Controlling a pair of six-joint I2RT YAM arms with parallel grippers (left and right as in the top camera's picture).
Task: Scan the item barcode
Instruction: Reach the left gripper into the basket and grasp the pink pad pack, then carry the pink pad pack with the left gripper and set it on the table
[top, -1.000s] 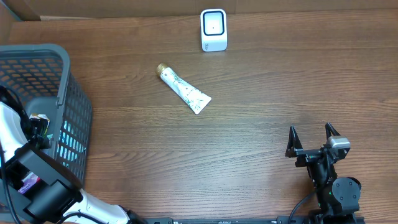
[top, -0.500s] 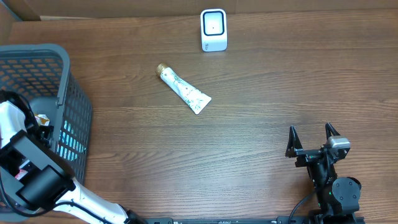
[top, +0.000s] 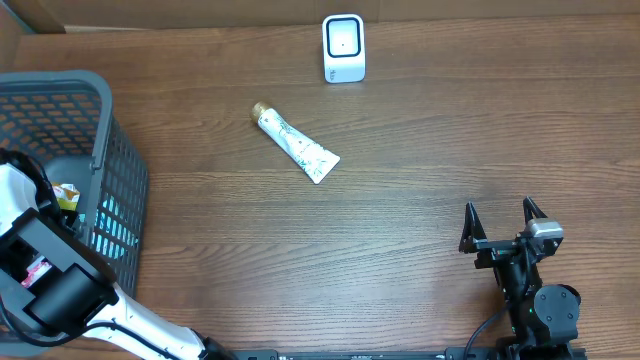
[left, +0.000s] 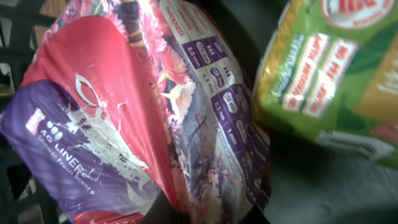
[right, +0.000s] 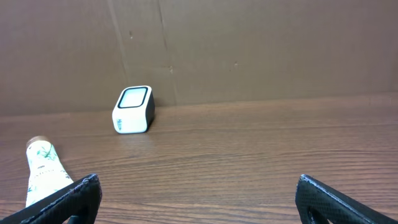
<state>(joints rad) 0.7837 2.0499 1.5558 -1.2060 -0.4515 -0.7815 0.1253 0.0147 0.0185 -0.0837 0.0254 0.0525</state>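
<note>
Wood-grain table (top: 420, 150), overhead view: my left arm (top: 50, 280) comes in from the bottom-left corner, bends up and reaches over the rim of the grey basket (top: 120, 170). My left gripper (top: 62, 205) is down inside it among the goods, its tips hidden from up here. My right arm (top: 540, 310) sits at the bottom right, with the right gripper (top: 499, 215) well above bare wood and pointing at the far edge. Its two fingers are spread wide with nothing between them. Counts: 2 arms, 1 basket, 1 white scanner (top: 344, 48) upright at the far edge, 1 white tube (top: 296, 144). The tube lies diagonally on the table with its gold cap toward the far left, near the scanner but not touching it, well apart from both grippers.

Left wrist view: the camera is right up against the goods in the basket. 2 packs: 1 purple-and-red pouch (left: 124, 124) fills the left and centre, and 1 green pack (left: 336, 68) is at top right, just beside it. My fingers show only as dark shapes at the bottom edge, clenched tight. A fold of the pouch runs down to them, but I can't tell if it is really pinched.

Right wrist view: my 2 black fingertips sit in the lower corners, released and far apart, over empty wood. 1 scanner stands ahead and left, close to the cardboard wall (right: 261, 50). 1 tube is at the lower left, just past my left fingertip
</note>
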